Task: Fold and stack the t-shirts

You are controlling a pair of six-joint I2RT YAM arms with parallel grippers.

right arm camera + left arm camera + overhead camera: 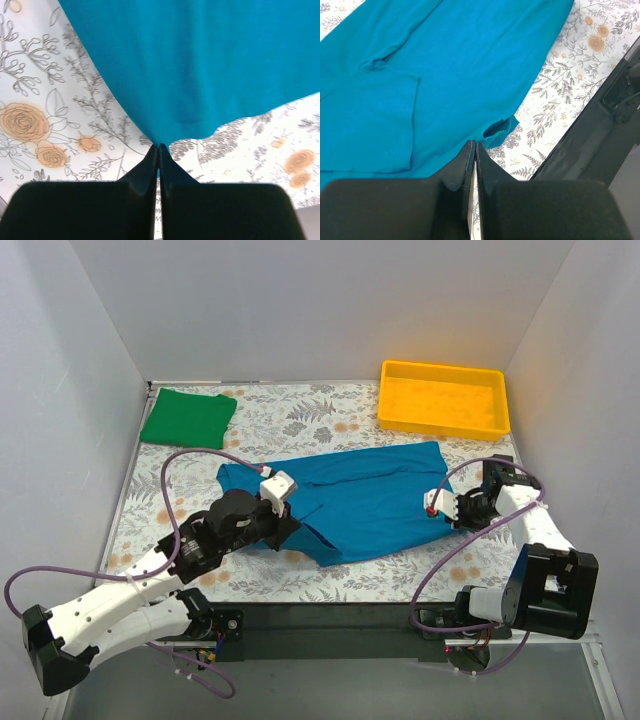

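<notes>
The teal-blue t-shirt (350,502) lies spread across the middle of the table. It fills the left wrist view (445,75) and the top of the right wrist view (200,60). The bright green t-shirt (188,418) lies folded at the far left corner. My left gripper (295,528) (474,146) is shut, its tips pinched at the shirt's near edge beside a small curled fold (499,131). My right gripper (437,507) (159,146) is shut on the shirt's right corner, and the cloth is drawn to a point at its tips.
A yellow plastic tray (443,398) stands at the far right. The table has a floral-print cover (300,420). White walls close in the left, back and right sides. A black bar (600,130) runs along the near table edge.
</notes>
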